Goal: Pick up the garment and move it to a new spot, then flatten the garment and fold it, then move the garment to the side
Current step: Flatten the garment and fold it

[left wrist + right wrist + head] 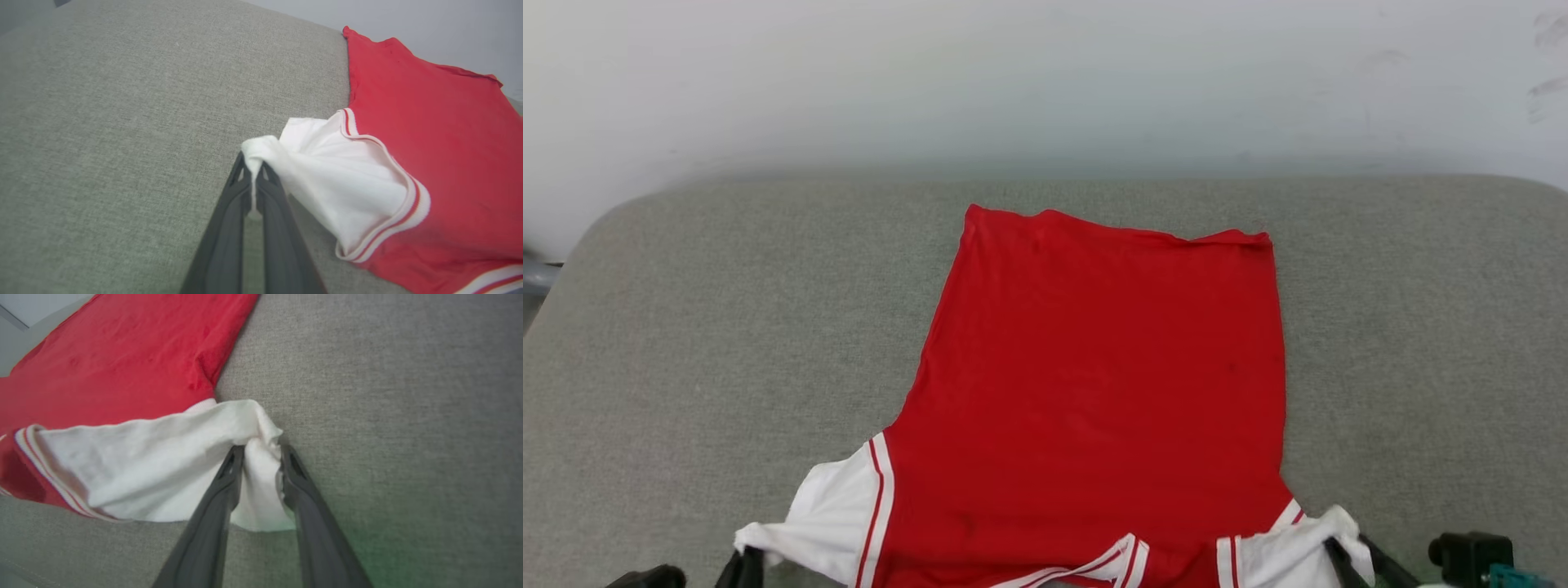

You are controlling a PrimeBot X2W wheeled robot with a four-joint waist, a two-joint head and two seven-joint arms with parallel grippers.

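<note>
**Jersey held by the left sleeve tip, the right one being let go, near edge out of frame**

Hidden / cut off:
- Head view: the bottom edge cuts the garment point(1094, 367) at the striped collar trim point(1112, 563); the near part is out of frame.
- Both grippers show as finger ends at that edge: left gripper point(743, 563), right gripper point(1349, 549).
- Dark block with a teal bit in the lower right corner point(1470, 557); cannot tell what it is.
- Cannot tell whether the sleeve tips rest on the surface or hang just off it.

Grippers:
- Left gripper point(253, 163): fingers almost together, a thin fold at the tip of the white left sleeve point(339, 179) nipped between them.
- Right gripper point(261, 451): fingers a narrow gap apart, a thicker bunch of the white right sleeve point(143, 457) loose between them as they open.

Garment:
- Lies spread with a plain red face up, at the middle of the counter. The hem point(1119, 229) is at the far side, slightly rippled. The collar is toward the robot.
- Sleeves are drawn outward to either side. Red-and-white stripes mark the sleeve seams.

Surface and room:
- Counter point(686, 327) covered in grey woven fabric, far corners rounded.
- Pale, plain wall point(1045, 82) behind it, with faint scuffs at the upper right.
</note>
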